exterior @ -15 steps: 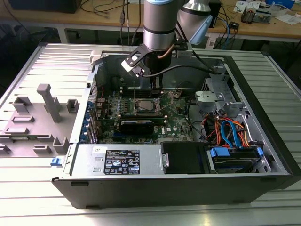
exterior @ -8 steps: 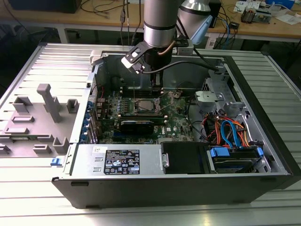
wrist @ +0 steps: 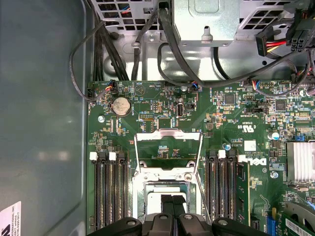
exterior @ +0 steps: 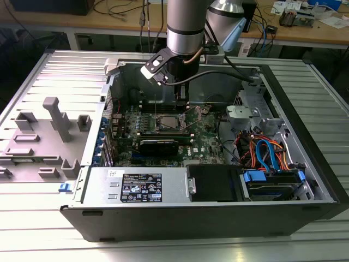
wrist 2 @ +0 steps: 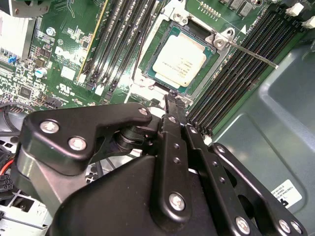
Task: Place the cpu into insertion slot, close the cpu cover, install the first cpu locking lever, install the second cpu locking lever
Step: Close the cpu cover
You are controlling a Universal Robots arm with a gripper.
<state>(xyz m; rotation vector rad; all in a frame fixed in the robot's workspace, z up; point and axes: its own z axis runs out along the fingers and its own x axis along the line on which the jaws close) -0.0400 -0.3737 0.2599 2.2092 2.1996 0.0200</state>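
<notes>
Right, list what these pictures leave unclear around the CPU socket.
- First wrist view: the gripper and the picture's edge hide most of the insertion slot next to the open cpu cover.
- Second wrist view: the gripper's body hides the slot's near side, beside the cpu.
- Exterior view: the cpu and the cover are too small to tell apart.

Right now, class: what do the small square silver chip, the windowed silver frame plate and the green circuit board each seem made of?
Small square silver-grey chip: metal top, dull satin, soft even sheen. Windowed square silver frame plate: probably thin stamped steel; bright edges catch light. Green circuit board: likely fibreglass laminate under glossy green coating; fine traces show.
</notes>
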